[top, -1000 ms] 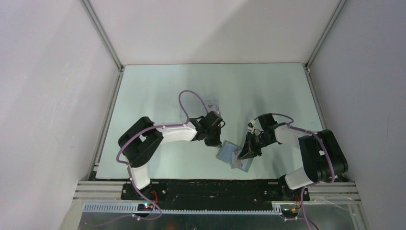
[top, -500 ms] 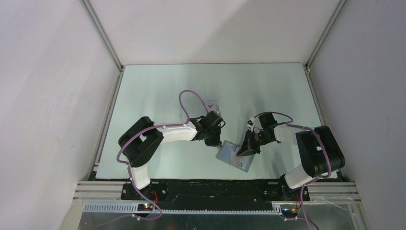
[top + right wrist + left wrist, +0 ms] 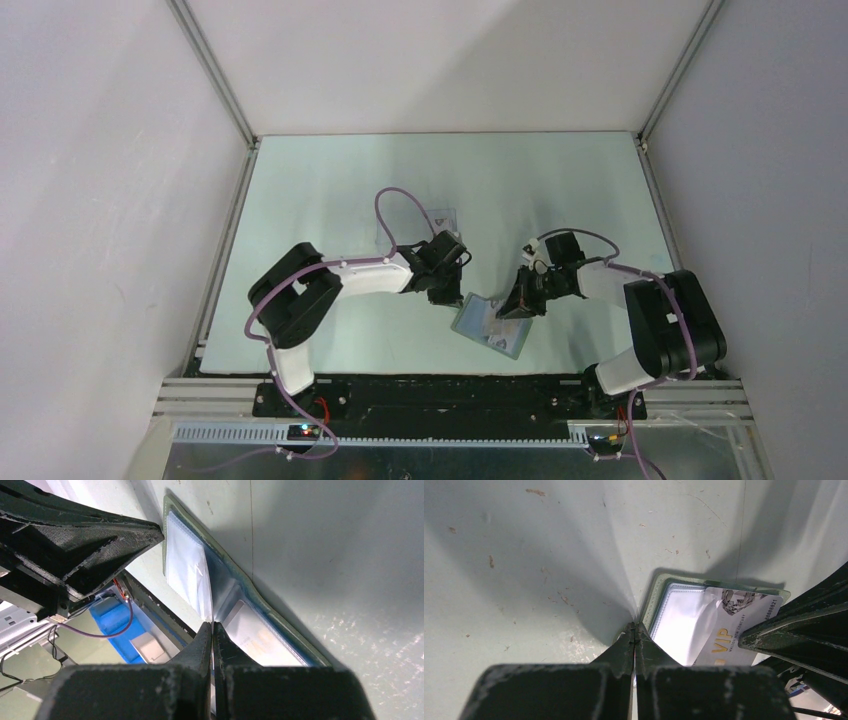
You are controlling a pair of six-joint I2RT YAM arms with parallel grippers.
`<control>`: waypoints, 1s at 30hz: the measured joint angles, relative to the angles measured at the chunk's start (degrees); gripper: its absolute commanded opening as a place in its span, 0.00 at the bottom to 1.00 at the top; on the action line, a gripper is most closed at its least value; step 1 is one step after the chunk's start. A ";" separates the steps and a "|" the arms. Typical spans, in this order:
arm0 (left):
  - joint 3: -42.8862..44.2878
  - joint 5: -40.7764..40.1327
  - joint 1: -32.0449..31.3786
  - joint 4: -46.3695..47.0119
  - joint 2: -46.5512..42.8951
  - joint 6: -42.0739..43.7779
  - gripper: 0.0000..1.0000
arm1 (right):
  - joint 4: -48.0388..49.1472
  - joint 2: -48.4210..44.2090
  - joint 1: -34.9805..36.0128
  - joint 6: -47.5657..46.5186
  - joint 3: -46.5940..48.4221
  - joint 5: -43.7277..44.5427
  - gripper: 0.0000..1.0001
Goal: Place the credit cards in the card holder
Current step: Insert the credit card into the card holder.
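Card holder [image 3: 488, 327] lies open on the surface [image 3: 330, 200] between the two arms. One credit card [image 3: 729, 630], VIP print, sits straight inside one of its clear sleeves. I judge the card light, stiff and slick: better pushed by a short edge than pinched flat. The holder is soft and will slide unless pinned. Left fingers [image 3: 623, 647] together, tips at the holder's rim. Right fingers [image 3: 200, 645] together at a sleeve; I cannot tell if a leaf is nipped. Both wrists pitch downward.

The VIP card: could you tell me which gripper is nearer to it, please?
Right. The right gripper sits shut just beside the VIP card, over the wallet; the left gripper rests at the wallet's corner, off the card.
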 measured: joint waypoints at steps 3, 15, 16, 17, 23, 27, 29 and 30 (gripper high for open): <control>0.15 0.07 0.00 -0.20 0.07 0.11 0.00 | 1.29 -0.63 0.72 1.60 -0.55 0.96 0.00; 0.15 0.13 0.02 -0.17 0.09 0.48 0.00 | 7.21 -1.55 4.35 12.26 -3.56 4.44 0.00; 0.15 0.13 0.02 -0.17 0.09 0.48 0.00 | 7.61 -1.88 4.57 13.20 -4.02 4.79 0.00; 0.15 0.13 0.02 -0.17 0.09 0.48 0.00 | 8.09 -2.58 4.87 14.21 -4.72 5.22 0.00; 0.15 0.15 0.02 -0.17 0.09 0.48 0.00 | 9.01 -8.61 5.81 17.75 -8.31 7.61 0.00; 0.17 0.15 0.02 -0.17 0.11 0.48 0.00 | 8.09 -12.17 5.84 19.28 -9.81 9.40 0.00; 0.17 0.15 0.02 -0.17 0.11 0.48 0.00 | 7.80 -12.76 5.84 19.61 -9.92 9.66 0.00; 0.20 0.17 0.02 -0.17 0.11 0.48 0.00 | 7.80 -12.66 5.81 19.74 -9.92 9.70 0.00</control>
